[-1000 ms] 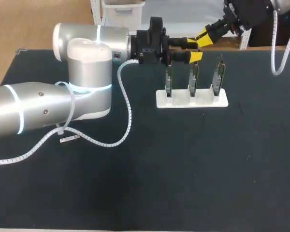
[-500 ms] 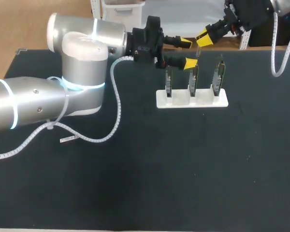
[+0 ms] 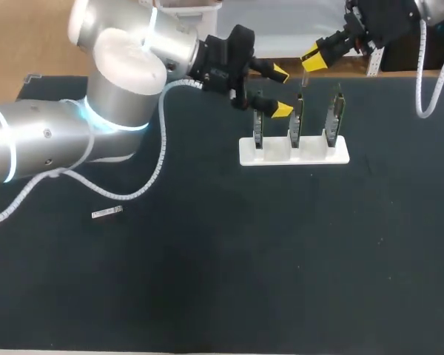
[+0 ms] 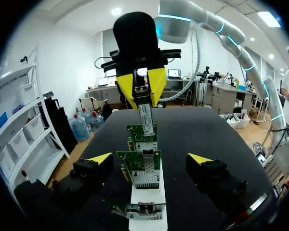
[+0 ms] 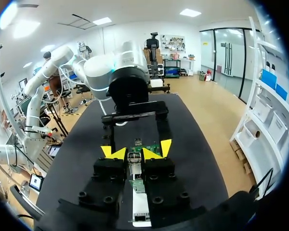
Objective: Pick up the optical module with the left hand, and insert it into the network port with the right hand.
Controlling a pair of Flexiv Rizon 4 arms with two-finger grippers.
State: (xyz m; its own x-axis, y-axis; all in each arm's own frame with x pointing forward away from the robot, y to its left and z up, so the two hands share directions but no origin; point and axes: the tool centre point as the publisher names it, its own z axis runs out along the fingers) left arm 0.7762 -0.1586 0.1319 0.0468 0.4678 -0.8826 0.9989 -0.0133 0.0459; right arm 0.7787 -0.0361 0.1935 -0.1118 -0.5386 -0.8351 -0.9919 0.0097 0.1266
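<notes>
Where the right arm comes in above the far side of the white plastic stand (image 3: pixel 311 154), the holdings read as follows.

Right gripper (image 5: pixel 133 153): yellow tips pressed from both sides on the slim silvery optical module (image 4: pixel 145 114). The module hangs upright over the stand's row of cards. Whether its lower end touches a card cannot be told.

Left gripper (image 3: pixel 281 91): fingers wide apart, holding nothing. It is level with the card tops at the stand's left end, one yellow tip to each side of the row.

Three green circuit cards (image 3: pixel 297 118): upright in the stand's slots, in a line along its length.

Black table (image 3: pixel 281 259): carries the stand towards its far edge.

Small silvery strip (image 3: pixel 107 213): flat on the table, well apart from the stand, to its near left.

White spiral cable (image 3: pixel 159 159): loops from the left arm, left of the stand.
</notes>
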